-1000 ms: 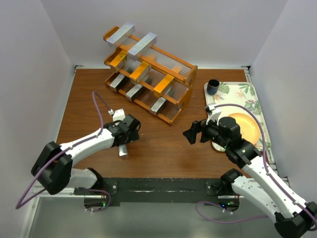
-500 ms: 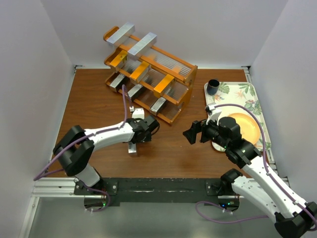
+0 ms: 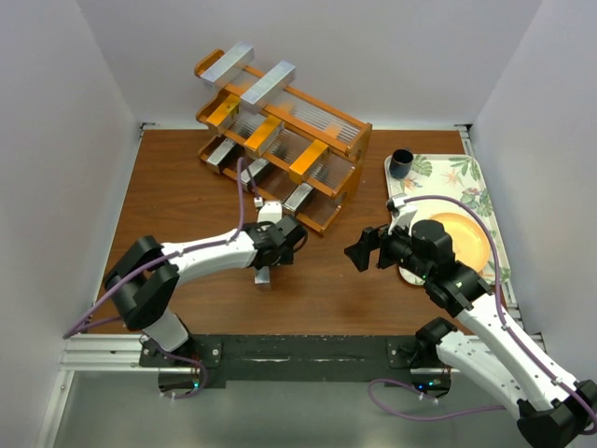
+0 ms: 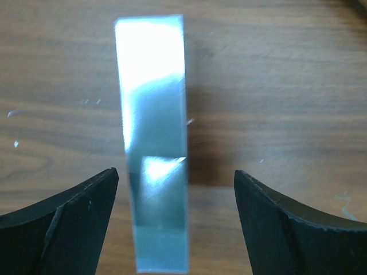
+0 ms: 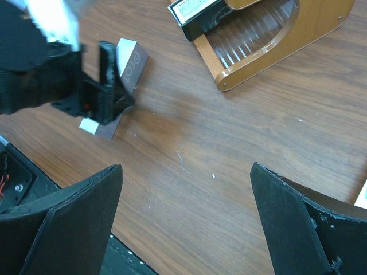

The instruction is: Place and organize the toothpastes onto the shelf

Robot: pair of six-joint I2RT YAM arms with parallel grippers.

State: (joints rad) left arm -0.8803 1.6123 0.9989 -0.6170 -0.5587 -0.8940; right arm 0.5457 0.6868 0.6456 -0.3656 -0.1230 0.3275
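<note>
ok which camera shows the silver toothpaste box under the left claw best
Left wrist: the silver carton fills mid-frame, on the table inside the open left claw. Top external shows only its near end poking from under the claw. Right wrist shows a printed end, the middle behind the claw.

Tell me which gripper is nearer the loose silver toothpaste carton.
Left. The left gripper is directly over the silver carton, fingers either side; the right gripper sits well off to its right, by the tray.
</note>
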